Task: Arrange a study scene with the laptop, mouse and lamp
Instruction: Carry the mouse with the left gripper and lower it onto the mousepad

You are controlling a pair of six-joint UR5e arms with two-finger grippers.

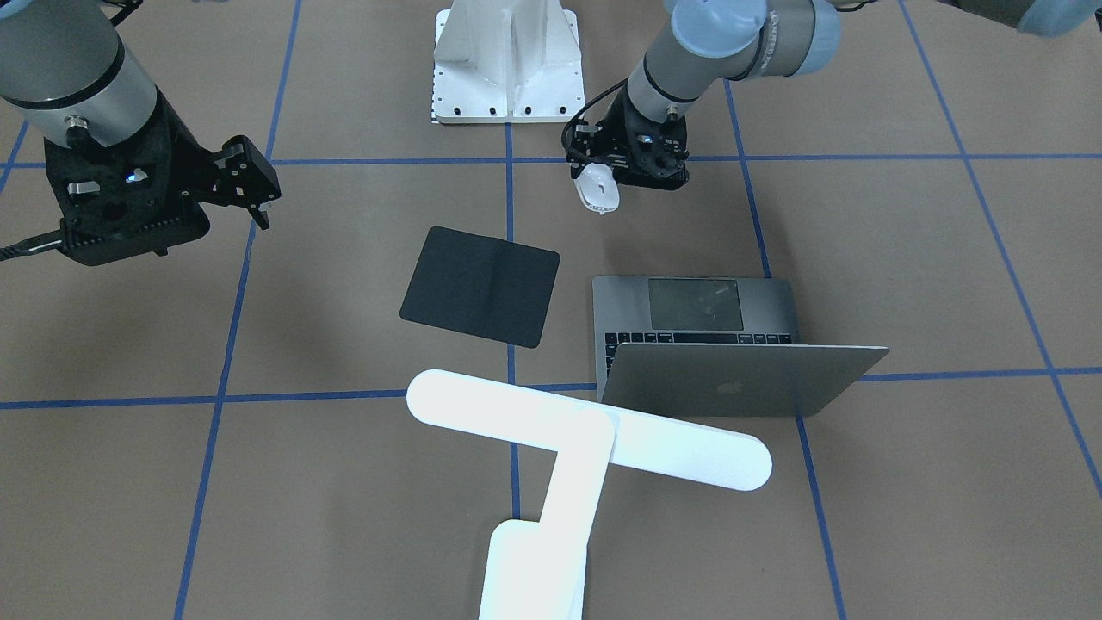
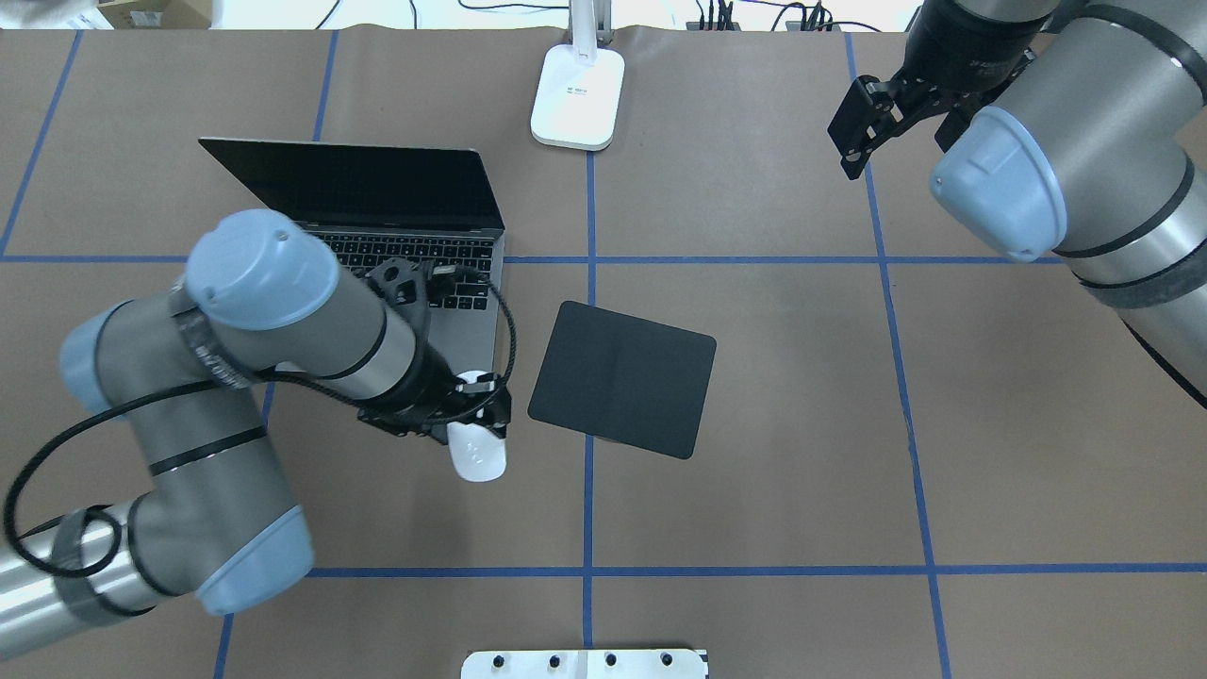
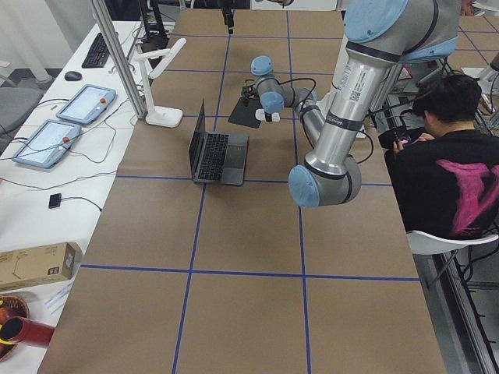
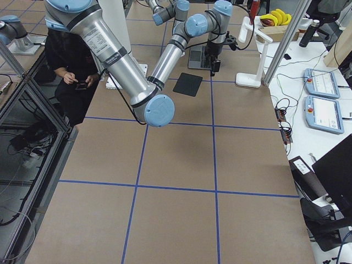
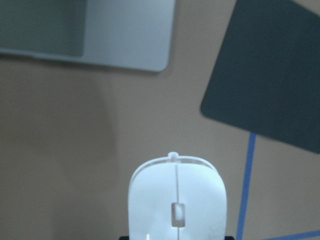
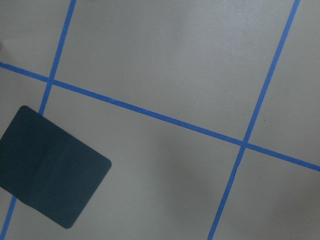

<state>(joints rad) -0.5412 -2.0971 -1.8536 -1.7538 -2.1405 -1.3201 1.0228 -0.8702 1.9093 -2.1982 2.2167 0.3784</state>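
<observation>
My left gripper (image 2: 474,422) is shut on the white mouse (image 2: 476,455), holding it above the table near the laptop's front corner and left of the black pad (image 2: 622,377). The mouse also shows in the front view (image 1: 597,188) and in the left wrist view (image 5: 176,200). The grey laptop (image 2: 377,217) stands open, with its lid logo toward the front camera (image 1: 740,379). The lamp (image 1: 585,430) is white, and its base (image 2: 577,94) is at the far table edge. My right gripper (image 2: 863,118) is open and empty, high at the far right.
The black pad also shows in the right wrist view (image 6: 45,175). A white flanged pedestal (image 1: 508,60) stands at the robot's side of the table. A seated person (image 3: 448,179) is beside the table. Blue tape lines cross the brown tabletop.
</observation>
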